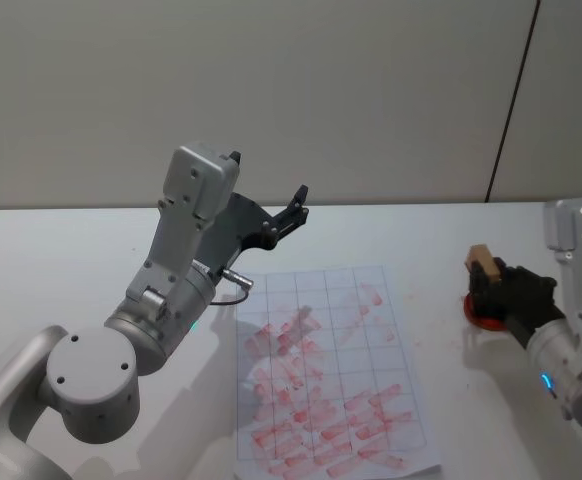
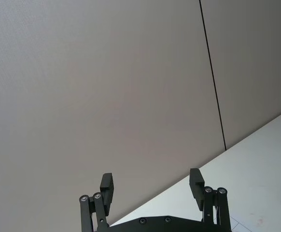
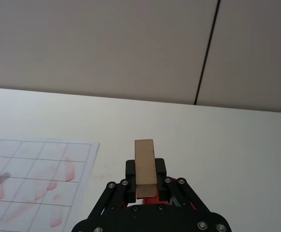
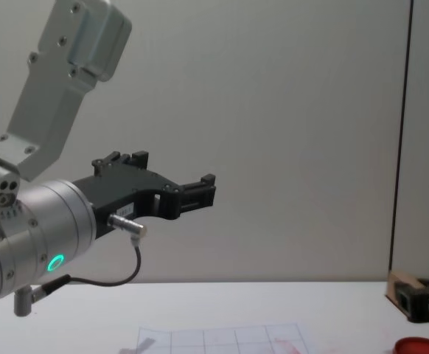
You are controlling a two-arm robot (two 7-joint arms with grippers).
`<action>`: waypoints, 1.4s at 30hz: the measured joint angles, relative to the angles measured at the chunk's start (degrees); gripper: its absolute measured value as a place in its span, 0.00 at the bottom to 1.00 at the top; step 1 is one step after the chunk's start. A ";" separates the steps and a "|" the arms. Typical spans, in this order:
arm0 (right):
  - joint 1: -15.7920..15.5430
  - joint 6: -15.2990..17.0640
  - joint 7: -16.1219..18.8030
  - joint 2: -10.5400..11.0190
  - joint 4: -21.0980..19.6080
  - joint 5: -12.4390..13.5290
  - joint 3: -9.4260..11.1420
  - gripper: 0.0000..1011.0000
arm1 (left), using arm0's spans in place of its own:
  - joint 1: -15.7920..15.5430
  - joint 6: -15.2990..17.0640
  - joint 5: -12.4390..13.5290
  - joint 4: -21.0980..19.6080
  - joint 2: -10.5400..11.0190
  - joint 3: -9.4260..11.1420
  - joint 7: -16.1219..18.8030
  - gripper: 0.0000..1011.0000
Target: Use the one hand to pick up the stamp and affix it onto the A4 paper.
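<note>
The stamp (image 1: 482, 259) is clamped between the fingers of the right claw (image 1: 488, 284), directly over the red ink pad (image 1: 479, 316); whether it touches the pad cannot be told. The pad lies on the white desk (image 1: 71, 260), just right of the A4 paper (image 1: 331, 370), which bears many reddish marks. The left claw (image 2: 151, 180) is raised above the desk left of the paper, fingers spread wide, holding nothing.

Soft, even light leaves the white worktop (image 1: 51, 240) bright, without glare. The left arm (image 1: 171, 300) throws a faint, soft-edged shadow onto the worktop and the paper (image 1: 371, 300). In the chest view the wall (image 4: 295, 110) looks dimmer and grey, and 1 green lamp (image 4: 54, 262) glows on the arm. The stamp (image 3: 144, 164) is evenly lit, darker at its lower end.
</note>
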 joint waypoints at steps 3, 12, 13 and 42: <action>-0.32 0.28 1.09 -0.18 -1.08 -0.68 -0.51 0.22 | 0.00 0.00 0.00 0.00 0.00 0.00 0.00 0.99; -0.40 0.57 3.64 -1.49 -0.92 -3.54 -2.45 0.22 | 0.00 0.00 0.00 0.00 0.00 0.00 0.00 0.99; -0.34 0.57 3.88 -1.62 -0.73 -3.87 -2.61 0.22 | 0.00 0.00 0.00 0.00 0.00 0.00 0.00 0.99; 0.85 2.96 8.40 -5.80 5.02 -10.43 -7.41 0.22 | 0.00 0.00 0.00 0.00 0.00 0.00 0.00 0.99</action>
